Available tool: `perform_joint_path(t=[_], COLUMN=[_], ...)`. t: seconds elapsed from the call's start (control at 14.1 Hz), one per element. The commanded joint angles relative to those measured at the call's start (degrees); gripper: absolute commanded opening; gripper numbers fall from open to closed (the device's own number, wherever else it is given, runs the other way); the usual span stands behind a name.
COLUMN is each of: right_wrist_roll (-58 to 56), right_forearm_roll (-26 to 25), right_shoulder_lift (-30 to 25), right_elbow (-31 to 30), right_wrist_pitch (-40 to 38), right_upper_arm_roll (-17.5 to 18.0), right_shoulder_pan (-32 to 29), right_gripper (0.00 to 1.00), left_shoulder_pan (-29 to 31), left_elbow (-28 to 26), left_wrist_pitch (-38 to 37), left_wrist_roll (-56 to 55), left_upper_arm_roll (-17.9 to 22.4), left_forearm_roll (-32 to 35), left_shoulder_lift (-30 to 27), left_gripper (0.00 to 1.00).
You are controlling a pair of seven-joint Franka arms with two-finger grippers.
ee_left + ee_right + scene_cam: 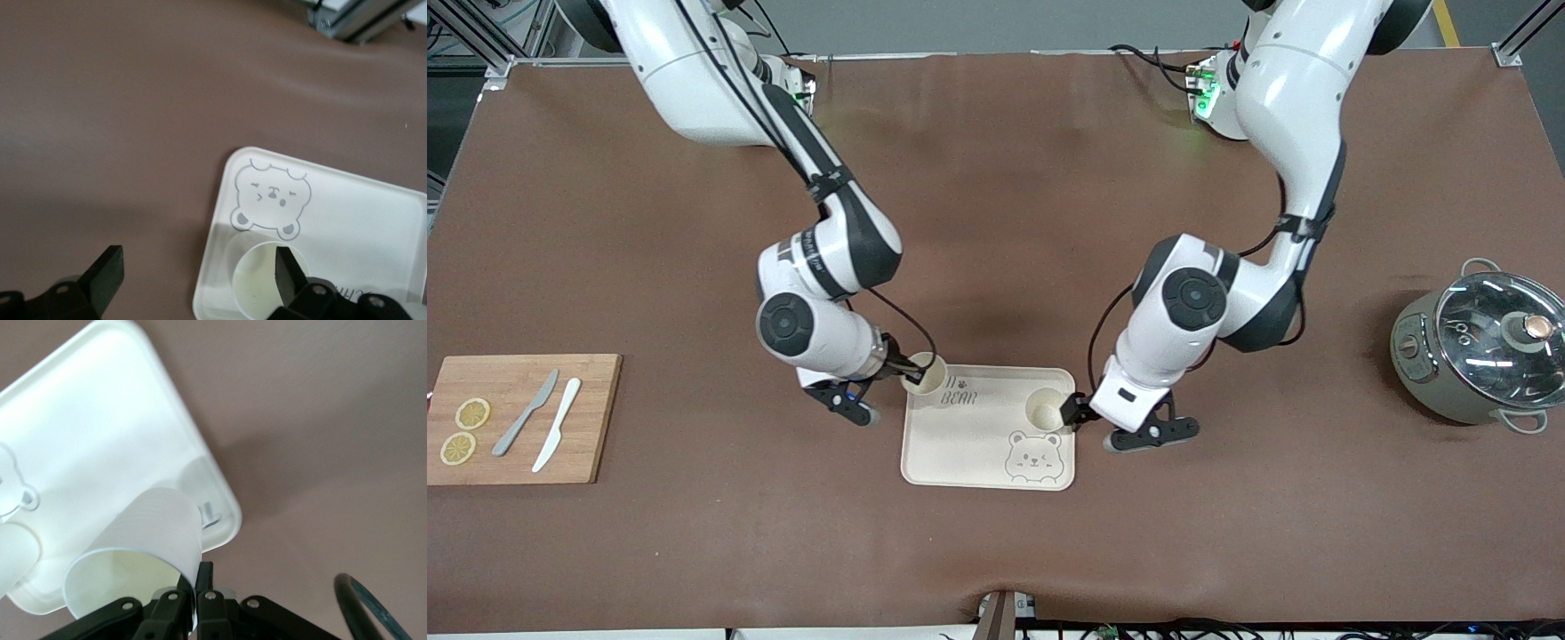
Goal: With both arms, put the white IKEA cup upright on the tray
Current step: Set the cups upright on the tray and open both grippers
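Toward the right arm's end of the table lies a wooden cutting board [523,418] with two lemon slices and two knives on it. Next along, the right gripper [907,369] hangs over the tray's corner, its fingers pressed together on the rim of a white cup [925,373], pinching the wall between them. The cream tray [969,444] sits mid-table, near the front camera, with its bear drawing at the nearest corner. A second white cup [1047,409] stands upright on the tray, toward the left arm's end. The left gripper [1069,411] is above this cup with its fingers spread wide: one is over the mouth, the other is outside, over the table.

To finish well, the left gripper should probably rise straight up so its fingers do not catch the rim and tip the cup. The right should set its cup flat before letting go.

Whether the pinched cup already rests on the tray cannot be told. The tray's lettering is partly covered. A lidded pot [1476,356] stands at the left arm's end.
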Motion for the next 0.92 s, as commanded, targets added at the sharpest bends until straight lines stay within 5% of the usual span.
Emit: perform_joint_path(t=[0.0, 0.5, 0.78, 0.85], right_wrist_roll=[2.82, 4.06, 3.89, 3.8], right_forearm_roll=[0.28, -4.02, -3.68, -3.85], right_shoulder_lift=[3.62, 6.79, 7.32, 7.85], right_elbow=[5.76, 7.45, 7.36, 7.36], right_wrist_pitch=[-0.61, -1.48, -1.4, -1.4], right_upper_arm_roll=[-0.72, -0.89, -0.89, -0.89], right_shoulder_pan=[2.41, 2.42, 1.19, 1.54], right_gripper=[0.0, 0.0, 0.0, 0.27], left_shoulder_pan=[2.71, 12.91, 17.57, 18.1], left_elbow=[-1.39, -1.65, -1.57, -1.48], left_wrist_pitch=[-5.69, -19.32, -24.24, -25.99], left_wrist_roll=[-0.87, 0.27, 11.42, 12.22], left_upper_arm_roll=[1.16, 0.9, 0.81, 0.81], left_forearm_roll=[-0.01, -0.01, -0.27, -0.44], left_shoulder_lift=[-6.17, -15.23, -17.69, -18.48], left_gripper=[1.0, 1.0, 1.0, 1.0])
